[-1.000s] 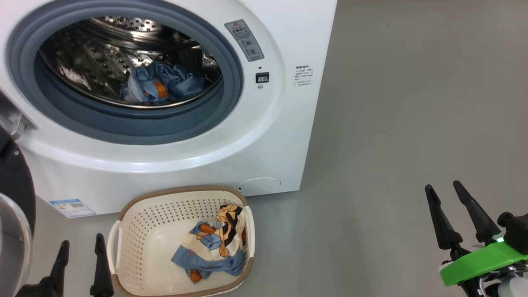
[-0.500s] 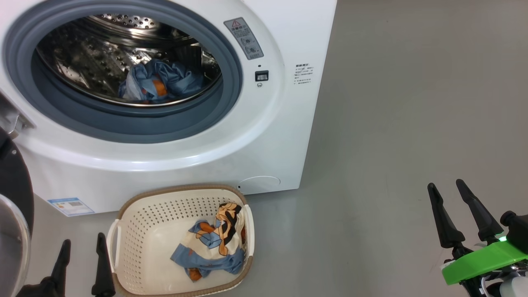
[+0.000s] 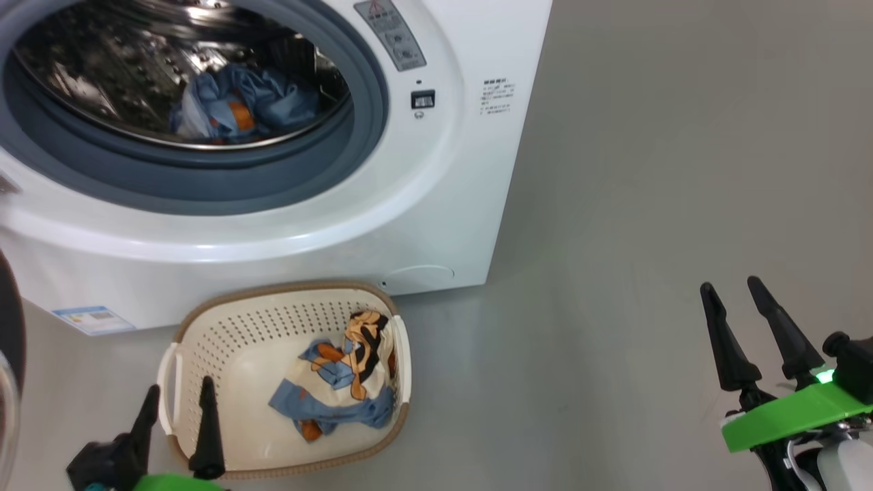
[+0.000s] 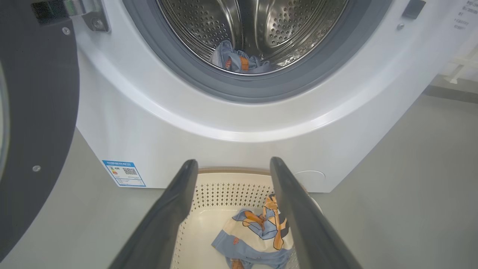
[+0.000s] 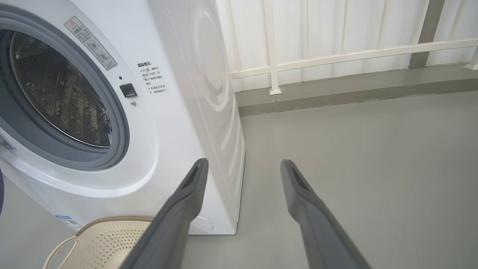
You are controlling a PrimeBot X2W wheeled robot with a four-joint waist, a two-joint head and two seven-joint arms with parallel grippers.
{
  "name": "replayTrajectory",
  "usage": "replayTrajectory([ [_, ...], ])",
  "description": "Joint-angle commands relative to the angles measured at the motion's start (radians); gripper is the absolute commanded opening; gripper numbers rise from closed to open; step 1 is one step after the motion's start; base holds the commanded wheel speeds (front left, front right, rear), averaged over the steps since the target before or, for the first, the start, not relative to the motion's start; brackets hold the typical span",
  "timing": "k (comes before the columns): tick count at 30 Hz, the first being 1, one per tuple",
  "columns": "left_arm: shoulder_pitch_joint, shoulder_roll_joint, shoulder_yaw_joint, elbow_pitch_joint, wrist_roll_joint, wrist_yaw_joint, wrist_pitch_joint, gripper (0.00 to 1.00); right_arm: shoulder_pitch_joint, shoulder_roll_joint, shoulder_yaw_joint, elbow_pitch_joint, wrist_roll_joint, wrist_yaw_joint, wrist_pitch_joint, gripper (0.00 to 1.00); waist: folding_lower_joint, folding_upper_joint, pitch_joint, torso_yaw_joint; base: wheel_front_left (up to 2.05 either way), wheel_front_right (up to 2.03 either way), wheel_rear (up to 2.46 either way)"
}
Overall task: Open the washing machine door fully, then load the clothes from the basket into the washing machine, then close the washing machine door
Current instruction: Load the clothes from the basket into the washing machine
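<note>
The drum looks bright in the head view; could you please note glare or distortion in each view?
Head view: white glare streaks on the drum, slightly smeared. Left wrist view: sharp, a bright band across the washing machine front. Right wrist view: wide-angle bowing of its side wall.

This looks like a laundry corner in a bare utility space rather than a furnished room; whether it belongs to a home or a test area cannot be told. A big white front-loading washing machine (image 3: pixel 443 198) stands directly on a smooth, plain grey floor (image 3: pixel 648 170), with a blue label sticker (image 3: pixel 89 319) on its lower left front. A small cream basket (image 3: pixel 232 327) holding printed clothes (image 3: pixel 334 402) sits on the floor just in front of the machine. Far to the right, beyond the machine, a white panelled wall (image 5: pixel 336 22) carries a white rail (image 5: pixel 354 56) above a low grey kerb (image 5: pixel 336 91).
</note>
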Motion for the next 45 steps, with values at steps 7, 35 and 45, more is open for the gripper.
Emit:
replayTrajectory([
  [7, -0.105, 0.016, -0.015, 0.089, 0.001, -0.006, -0.006, 1.00, -0.055, 0.002, 0.015, -0.035, -0.014, 0.002, -0.005, 1.00, 0.0000, 0.0000, 0.090, -0.021, 0.00, 0.00, 0.00],
  [35, -0.615, 0.138, -0.338, 0.666, -0.097, -0.011, -0.006, 1.00, -0.265, 0.057, 0.065, -0.066, 0.006, 0.002, -0.005, 1.00, 0.0000, 0.0000, 0.446, -0.141, 0.00, 0.00, 0.00],
  [45, -0.756, 0.184, -0.466, 0.805, -0.172, -0.011, -0.006, 1.00, -0.308, 0.074, 0.092, -0.077, 0.010, 0.002, -0.005, 1.00, 0.0000, 0.0000, 0.541, -0.179, 0.00, 0.00, 0.00],
])
